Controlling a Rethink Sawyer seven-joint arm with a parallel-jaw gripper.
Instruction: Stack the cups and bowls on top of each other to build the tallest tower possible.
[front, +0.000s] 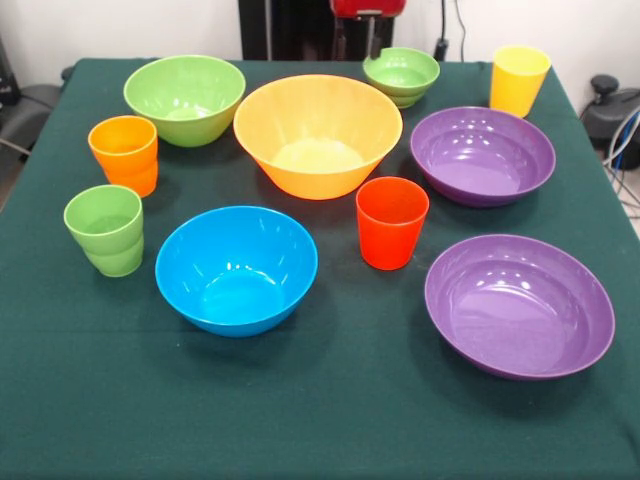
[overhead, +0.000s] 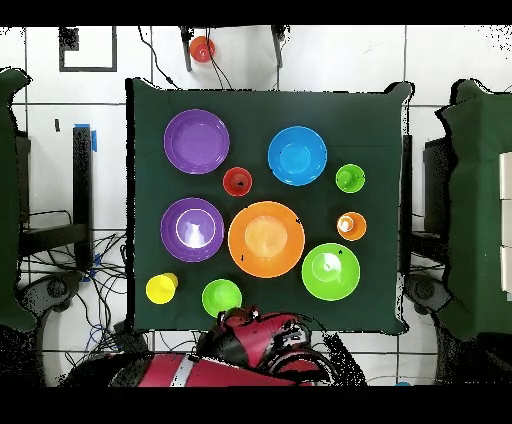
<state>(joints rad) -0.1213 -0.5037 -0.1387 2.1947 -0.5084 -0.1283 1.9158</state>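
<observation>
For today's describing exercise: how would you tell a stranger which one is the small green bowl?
In the front view, start at the large orange bowl mid-table. Behind it to the right, by the table's far edge, sits the small green bowl. It is much smaller than the other green bowl, and wider than the yellow cup beside it.

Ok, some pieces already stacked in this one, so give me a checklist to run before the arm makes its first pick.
1. All pieces separate, none nested: no, the orange cups, the green cups and the small green bowls sit nested in twos.
2. Widest base, the orange bowl, upright and empty: ok.
3. Blue bowl upright, free all round for a pick: ok.
4. Red cup stands close in front of the orange bowl, apart from it: ok, but a tight spot.
5. Both purple bowls upright: ok.
6. Arm drawn back at the table's edge, above no piece: no, it is over the rim of the small green bowls. Fingers open or shut: open.
</observation>
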